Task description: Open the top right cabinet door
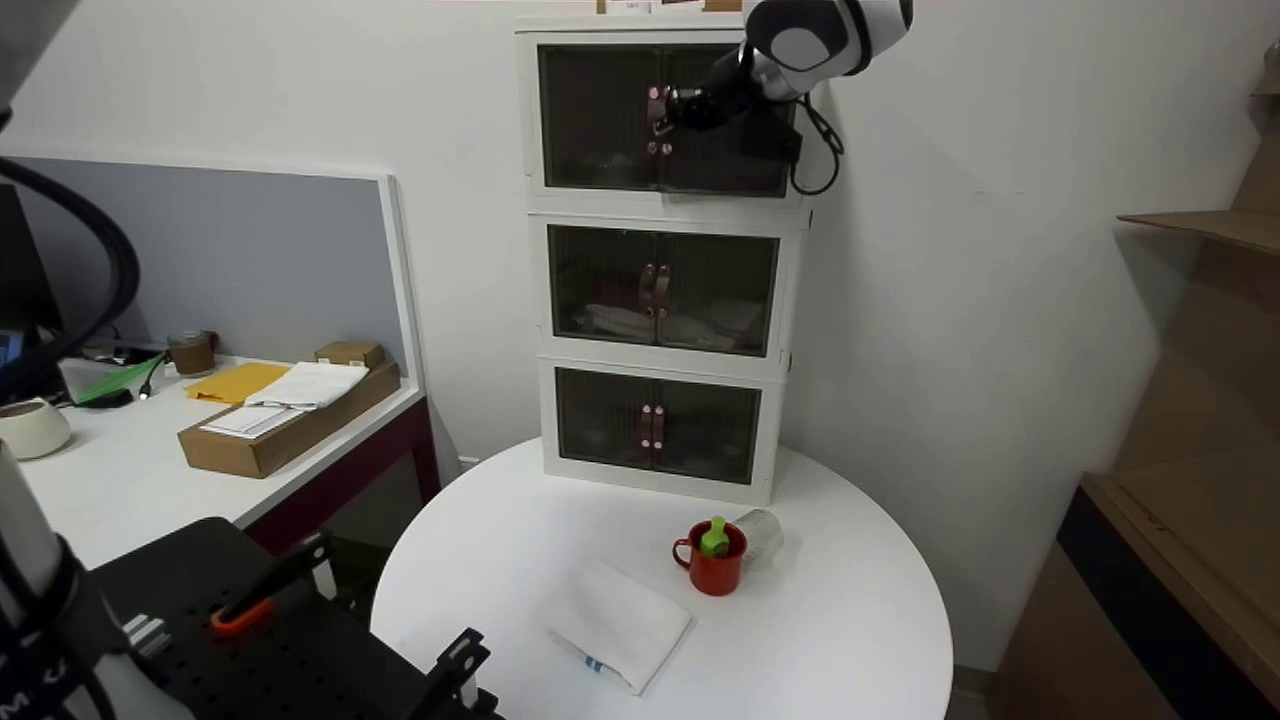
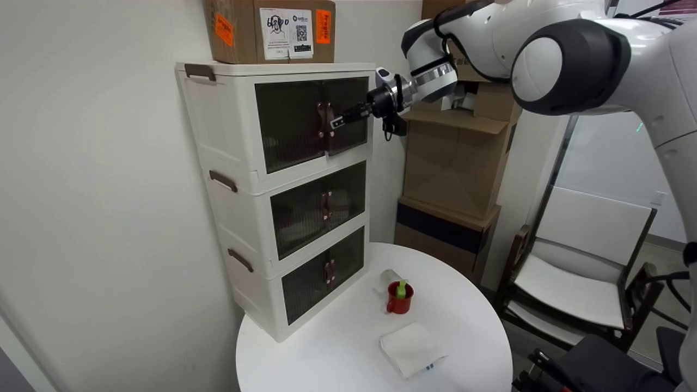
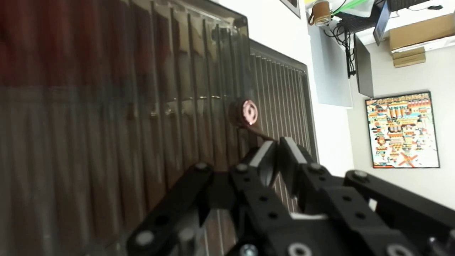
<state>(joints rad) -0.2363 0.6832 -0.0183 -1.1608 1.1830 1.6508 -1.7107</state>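
Note:
The top right cabinet door [image 1: 715,172] is a dark ribbed panel in the top unit of a white stacked cabinet; it also shows in an exterior view [image 2: 351,92]. In the wrist view the door [image 3: 170,135] fills the left side, and its edge stands slightly out from the left door [image 3: 280,85]. Its maroon handle [image 2: 330,115] has pink end knobs; one knob [image 3: 250,112] shows in the wrist view. My gripper [image 3: 278,140] is closed around the handle, whose strip runs between the fingertips. The gripper also shows in both exterior views [image 1: 662,125] [image 2: 337,123]. The gripped part is hidden.
Two more cabinet units [image 1: 663,290] [image 1: 655,425] stand below on a round white table [image 1: 830,640]. A red mug [image 1: 716,565] with a green item, a clear cup [image 1: 762,532] and a white cloth [image 1: 622,625] lie there. A cardboard box [image 2: 245,32] sits on top.

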